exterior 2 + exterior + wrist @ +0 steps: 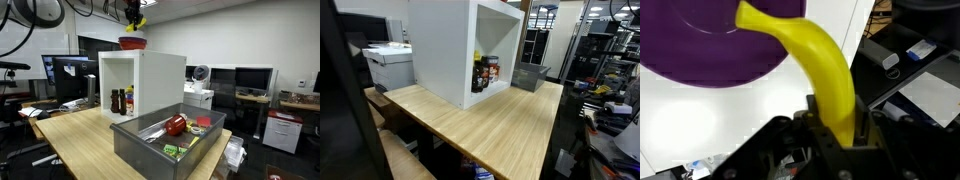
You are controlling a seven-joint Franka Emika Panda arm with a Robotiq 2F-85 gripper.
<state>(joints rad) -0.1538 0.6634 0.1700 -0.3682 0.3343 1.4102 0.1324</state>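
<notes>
A yellow banana point(820, 55) fills the middle of the wrist view, and my gripper point(836, 110) is shut on its lower end, one finger on each side. Past the banana's tip lies a purple bowl point(710, 45) on the flat white top of a cabinet point(700, 120). In an exterior view my gripper point(133, 12) hangs high above the white cabinet point(160, 80) with the banana point(138, 25) held just over the dark bowl point(132, 43), apart from it. My gripper is out of frame where the cabinet point(445, 50) is seen from the far side.
Bottles point(122, 100) stand inside the open cabinet, also seen as bottles point(485, 73). A grey bin point(150, 150) with a red item point(176, 125) and green packets sits on the wooden table point(490, 125). A white box and desks with monitors surround the table.
</notes>
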